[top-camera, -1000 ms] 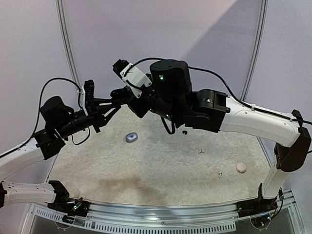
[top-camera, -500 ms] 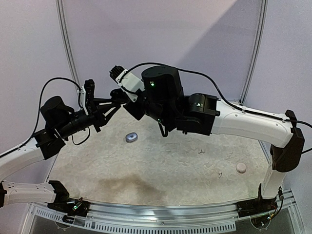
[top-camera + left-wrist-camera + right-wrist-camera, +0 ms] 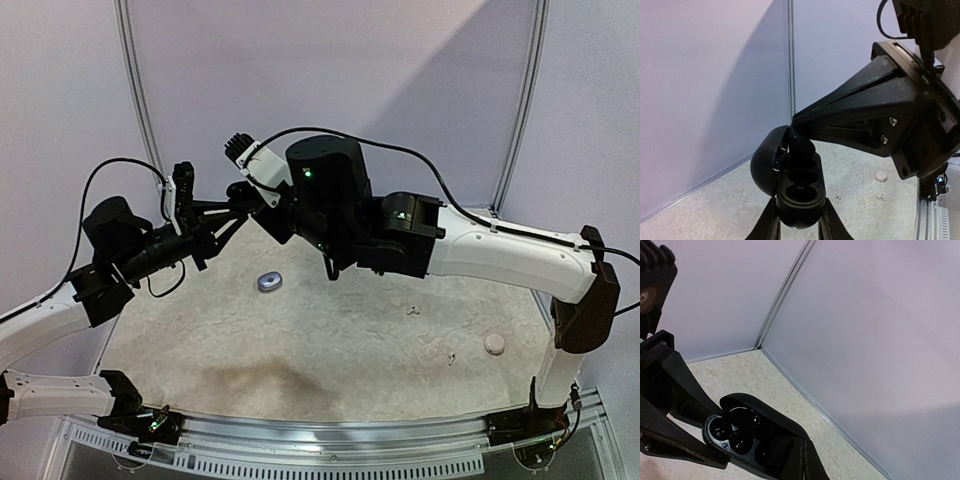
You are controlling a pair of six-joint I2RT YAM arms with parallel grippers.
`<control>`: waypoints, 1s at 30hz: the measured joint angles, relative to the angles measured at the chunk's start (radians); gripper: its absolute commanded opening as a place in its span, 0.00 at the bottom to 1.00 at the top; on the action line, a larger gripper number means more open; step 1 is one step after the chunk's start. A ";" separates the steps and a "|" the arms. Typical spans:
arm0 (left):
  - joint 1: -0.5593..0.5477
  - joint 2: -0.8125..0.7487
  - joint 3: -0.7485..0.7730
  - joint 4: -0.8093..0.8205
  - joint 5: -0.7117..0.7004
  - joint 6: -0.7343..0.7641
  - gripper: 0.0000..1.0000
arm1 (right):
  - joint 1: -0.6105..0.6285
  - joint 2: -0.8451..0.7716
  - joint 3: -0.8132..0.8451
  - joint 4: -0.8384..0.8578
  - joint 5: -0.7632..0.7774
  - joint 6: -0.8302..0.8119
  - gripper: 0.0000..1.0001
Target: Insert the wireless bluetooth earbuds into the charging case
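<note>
- The right gripper (image 3: 797,126) has its jaws pressed together, tips at the case's (image 3: 799,200) top socket, against a black rounded lump (image 3: 804,146). It is likely an earbud; whether pinched or merely pushed cannot be told.
- The left gripper (image 3: 799,222) clamps the case's lower end, holding it above the table, lid (image 3: 764,160) swung open to the left.
- The case's long axis runs up from the left jaws, and the right arm slants in from the upper right.
- The two lower sockets appear empty.
</note>
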 measured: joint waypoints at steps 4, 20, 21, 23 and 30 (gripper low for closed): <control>0.000 0.002 0.002 0.000 -0.008 -0.007 0.00 | 0.000 0.003 0.000 0.000 -0.008 0.009 0.00; -0.004 0.009 0.006 -0.006 -0.040 -0.011 0.00 | -0.003 0.014 0.005 -0.026 -0.031 0.026 0.15; -0.004 0.009 0.006 -0.009 -0.042 -0.011 0.00 | -0.004 0.014 0.005 -0.030 -0.031 0.026 0.15; -0.005 0.009 0.006 -0.014 -0.046 -0.011 0.00 | -0.005 0.014 0.005 -0.036 -0.031 0.026 0.16; -0.004 0.009 0.006 -0.023 -0.076 -0.011 0.00 | -0.003 0.010 0.005 -0.076 -0.031 0.026 0.19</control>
